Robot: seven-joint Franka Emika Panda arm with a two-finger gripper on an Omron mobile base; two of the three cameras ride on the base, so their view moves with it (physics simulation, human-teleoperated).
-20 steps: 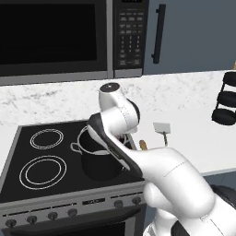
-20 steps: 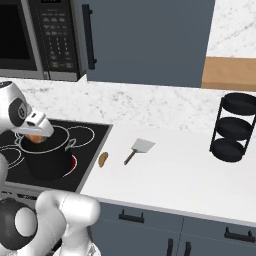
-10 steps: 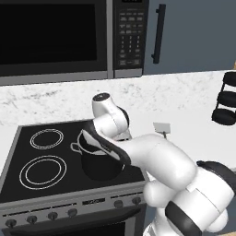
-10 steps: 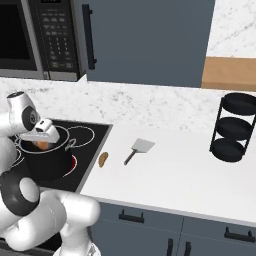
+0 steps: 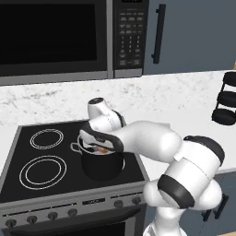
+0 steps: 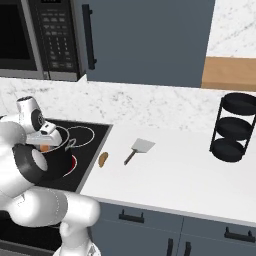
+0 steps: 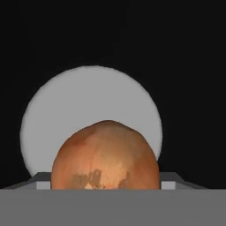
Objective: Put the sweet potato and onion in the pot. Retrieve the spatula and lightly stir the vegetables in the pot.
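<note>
A: Far left, what's the hand (image 5: 98,147) doing?
B: It's over the pot (image 5: 103,167), pinching the onion (image 7: 106,154) across its wide middle. The onion looks firm, round and slick-skinned, so it could roll.
A: And the sweet potato (image 6: 103,159)?
B: It lies on the bench (image 6: 175,172) just beside the stove. It's stiff and light, so grip its thick middle. The spatula (image 6: 140,148) lies to its right.
</note>
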